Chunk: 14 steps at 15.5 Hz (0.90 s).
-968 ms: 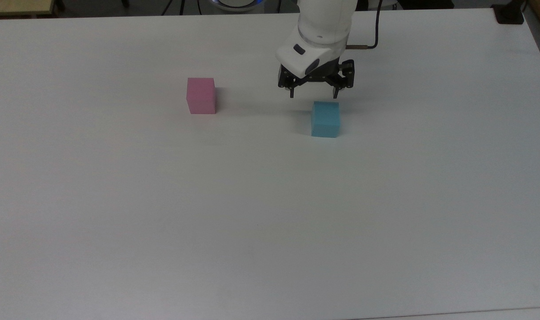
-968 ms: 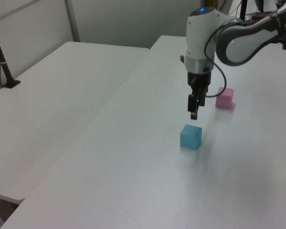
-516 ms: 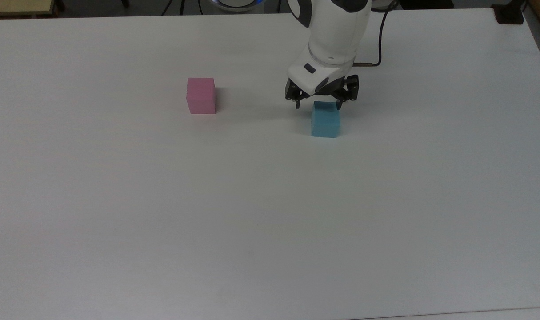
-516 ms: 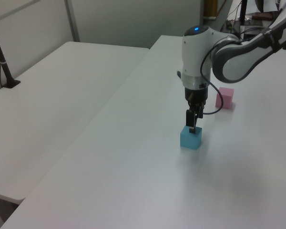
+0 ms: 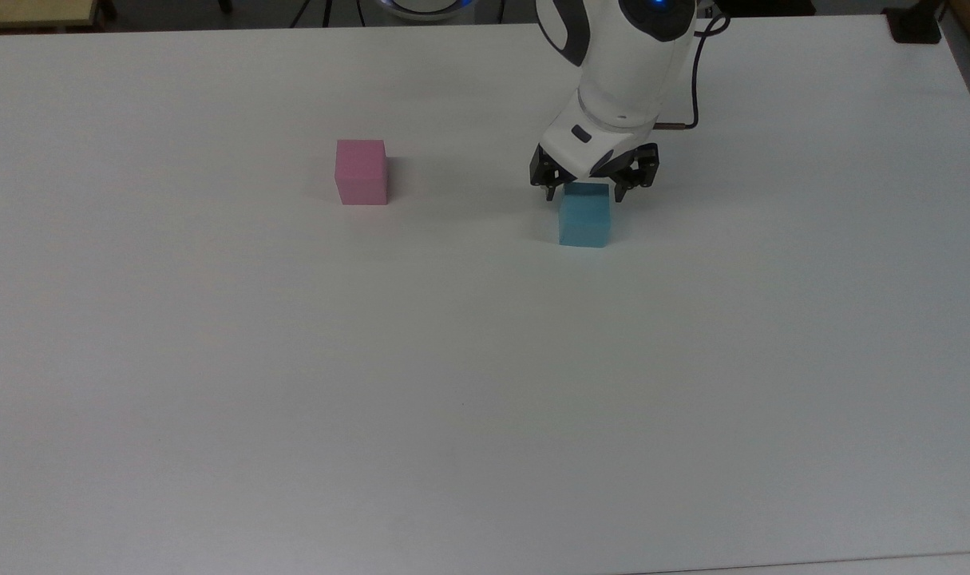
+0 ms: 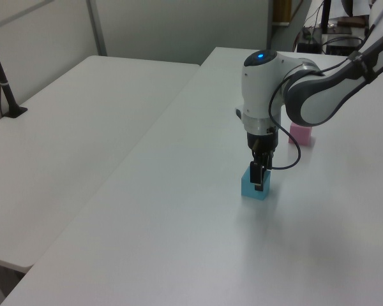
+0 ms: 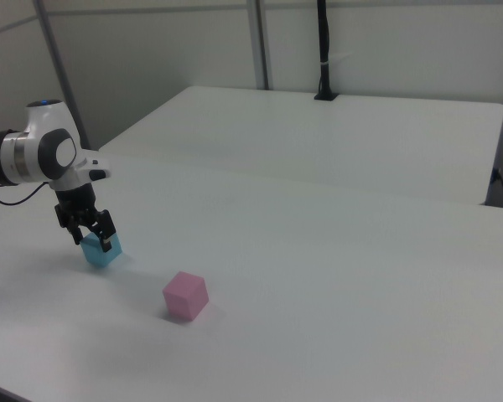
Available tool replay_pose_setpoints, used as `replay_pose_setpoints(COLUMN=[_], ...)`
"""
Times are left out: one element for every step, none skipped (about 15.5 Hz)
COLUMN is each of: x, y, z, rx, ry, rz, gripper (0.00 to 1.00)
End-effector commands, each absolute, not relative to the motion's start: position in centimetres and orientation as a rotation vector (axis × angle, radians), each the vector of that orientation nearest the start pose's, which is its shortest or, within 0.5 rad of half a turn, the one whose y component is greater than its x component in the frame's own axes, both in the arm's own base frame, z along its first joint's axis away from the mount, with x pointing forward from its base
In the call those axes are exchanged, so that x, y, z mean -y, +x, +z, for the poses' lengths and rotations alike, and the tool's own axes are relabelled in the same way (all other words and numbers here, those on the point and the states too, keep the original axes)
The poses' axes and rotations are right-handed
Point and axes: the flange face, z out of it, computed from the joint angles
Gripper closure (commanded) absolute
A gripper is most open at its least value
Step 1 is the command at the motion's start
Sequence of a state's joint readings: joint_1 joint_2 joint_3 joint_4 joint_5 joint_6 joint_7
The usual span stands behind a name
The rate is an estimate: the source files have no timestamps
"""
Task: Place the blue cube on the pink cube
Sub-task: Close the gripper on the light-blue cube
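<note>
Currently the tool (image 5: pixel 586 192) sits low over the blue cube (image 5: pixel 584 220), fingers spread wider than the cube and straddling its far top edge in the top view. One fingertip (image 5: pixel 550 192) is just off the cube's corner on the top view's left, the other just off the corner on the top view's right. Nothing is gripped: there is a gap between fingers and cube sides in the top view, though from this angle I can't be fully sure the pads aren't brushing it.

In the left view the tool (image 6: pixel 259 180) points straight down, and its dark fingers overlap the upper part of the blue cube (image 6: pixel 249 187). In the right view the tool (image 7: pixel 90 236) is spread across the top of the blue cube (image 7: pixel 100 252), which rests flat on the counter (image 5: pixel 485 383).

The pink cube (image 5: pixel 362 172) stands on the counter on its own, well apart from the blue one, toward the top view's left and slightly further back. In the left view the pink cube (image 6: pixel 300 134) is partly hidden behind the arm (image 6: pixel 319 95). In the right view the pink cube (image 7: pixel 185 296) is nearer the camera than the blue one, to the right view's right of it.

The white arm (image 5: pixel 624 64) comes in from the top view's upper edge, with a dark cable (image 5: pixel 694 80) looping off its wrist. A second white table (image 6: pixel 70 134) adjoins on the left view's left, with a black post (image 6: pixel 3 83) clamped at its edge.
</note>
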<state>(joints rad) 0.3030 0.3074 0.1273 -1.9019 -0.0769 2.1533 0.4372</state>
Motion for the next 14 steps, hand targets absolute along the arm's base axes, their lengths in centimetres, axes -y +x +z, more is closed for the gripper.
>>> replay_pose_setpoints(x=[-25.4, -25.3, -25.5, -25.5, -25.5, -25.2, -24.9, -24.6, -24.2, -23.3, -22.0, -21.1, -20.3, -19.2], y=[56.1, 56.2, 56.3, 56.4, 56.4, 56.4, 56.3, 56.1, 55.9, 55.8, 55.8, 55.5, 55.0, 54.8], z=[33.4, 33.5, 33.8, 34.0, 34.3, 35.0, 36.1, 37.2, 38.6, 40.0, 41.6, 43.3, 44.7, 46.1], rx=[0.025, 0.027, 0.026, 0.026, 0.023, 0.019, 0.011, 0.012, 0.007, -0.01, -0.043, -0.056, -0.046, -0.042], ry=[-3.195, -3.196, -3.193, -3.191, -3.193, -3.192, -3.193, -3.197, -3.199, -3.203, -3.207, -3.212, -3.218, -3.223], rz=[0.014, 0.011, 0.0, -0.002, 0.0, -0.013, -0.021, -0.021, -0.029, -0.036, -0.04, -0.043, -0.042, -0.042], gripper=[0.42, 0.43, 0.45, 0.47, 0.47, 0.47, 0.47, 0.47, 0.47, 0.47, 0.47, 0.47, 0.47, 0.47])
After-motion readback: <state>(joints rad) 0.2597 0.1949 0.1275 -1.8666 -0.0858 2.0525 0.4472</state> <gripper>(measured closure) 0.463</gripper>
